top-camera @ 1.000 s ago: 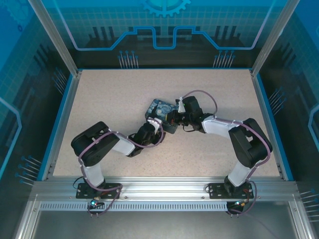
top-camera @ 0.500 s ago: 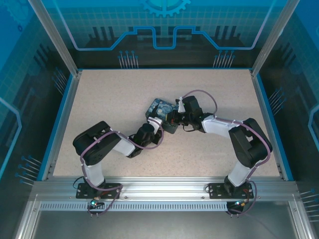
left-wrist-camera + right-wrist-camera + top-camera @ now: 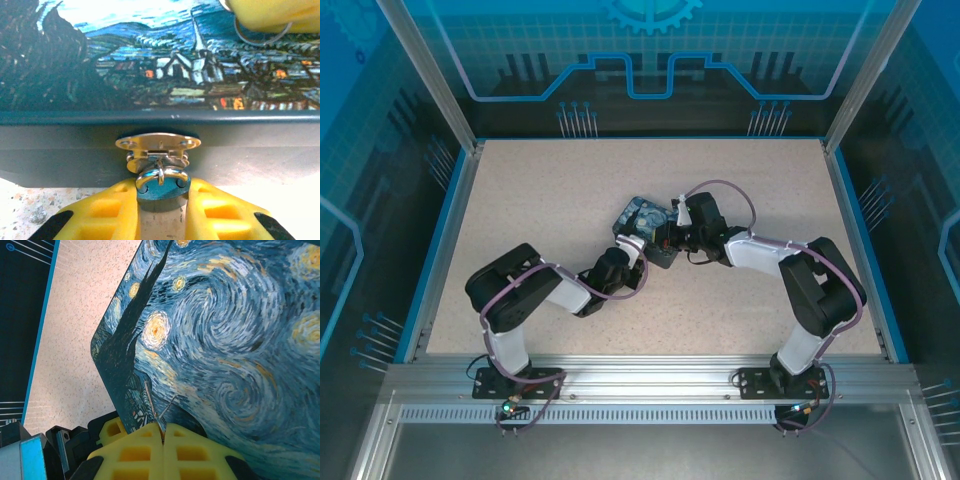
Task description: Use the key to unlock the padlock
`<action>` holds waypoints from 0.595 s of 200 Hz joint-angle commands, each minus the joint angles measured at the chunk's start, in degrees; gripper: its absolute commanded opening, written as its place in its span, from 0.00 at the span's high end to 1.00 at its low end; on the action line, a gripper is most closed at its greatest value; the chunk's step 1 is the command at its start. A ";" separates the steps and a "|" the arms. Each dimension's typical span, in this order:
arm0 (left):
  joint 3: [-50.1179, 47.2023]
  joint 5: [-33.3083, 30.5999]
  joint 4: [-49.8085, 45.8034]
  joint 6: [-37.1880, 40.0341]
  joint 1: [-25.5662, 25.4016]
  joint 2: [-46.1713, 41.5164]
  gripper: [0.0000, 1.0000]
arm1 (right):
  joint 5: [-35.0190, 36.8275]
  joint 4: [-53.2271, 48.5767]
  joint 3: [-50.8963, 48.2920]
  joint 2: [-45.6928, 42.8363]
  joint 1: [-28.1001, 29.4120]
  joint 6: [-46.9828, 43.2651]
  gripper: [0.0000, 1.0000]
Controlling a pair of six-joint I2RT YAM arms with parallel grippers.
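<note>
The left pincer has been closed on the padlock, now steadied for the key gripped by the right pincer.

The left arm and right arm are bent inward, wrists brought near each other. The left hand is narrowed to a small gap; the right hand is pressed together.

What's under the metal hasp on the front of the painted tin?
The padlock hangs from the hasp by its shackle, its blue-green body held between the left gripper's yellow fingers. The fingers cover its sides, and its keyhole cannot be seen.
</note>
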 commanded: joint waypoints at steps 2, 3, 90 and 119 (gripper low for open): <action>-0.11 1.54 -3.38 -2.43 0.41 -2.73 0.85 | -0.27 -1.34 1.45 -1.89 0.27 -2.56 0.99; -0.10 1.55 -3.53 -2.45 0.36 -2.76 0.85 | -0.25 -1.33 1.50 -1.95 0.25 -2.73 0.99; 3.66 2.60 -17.74 -11.57 0.35 -8.81 0.91 | -0.19 -2.25 -5.97 -14.66 -3.23 -10.65 0.98; 6.76 4.32 -24.06 -14.17 0.40 -9.09 0.93 | 0.17 -4.38 -9.82 -17.80 -3.37 -11.96 0.98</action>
